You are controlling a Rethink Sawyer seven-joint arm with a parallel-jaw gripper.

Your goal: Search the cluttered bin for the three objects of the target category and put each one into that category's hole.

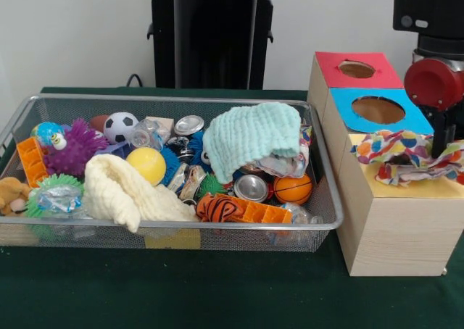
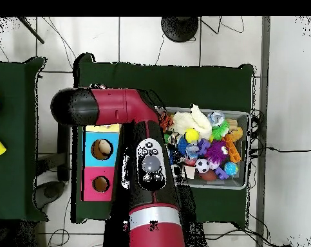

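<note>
The polka-dot cloth (image 1: pixel 406 155) is crumpled over the yellow-topped box (image 1: pixel 406 198), covering its hole, right by the gripper (image 1: pixel 439 137). I cannot tell if the claw grips it. The cloth looks soft, light and floppy, so pinching a bunched fold should work best.

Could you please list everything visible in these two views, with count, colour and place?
bin: one, silver wire mesh, on the green table.
mint-green waffle cloth: one, bin's right part.
cream fluffy cloth: one, bin's front left.
soccer ball: one, black and white, bin's back.
yellow ball: one, bin's middle.
basketball: one, orange, bin's right.
purple spiky toy: one, bin's left.
cans: at least two, silver, among the clutter.
polka-dot fabric: multicoloured on white, count unclear, right by the gripper over the yellow-topped box.
blue-topped box: one, behind it.
red-topped box: one, farthest back.
arm: red and black, over the boxes.
gripper: black, at the fabric.
</note>
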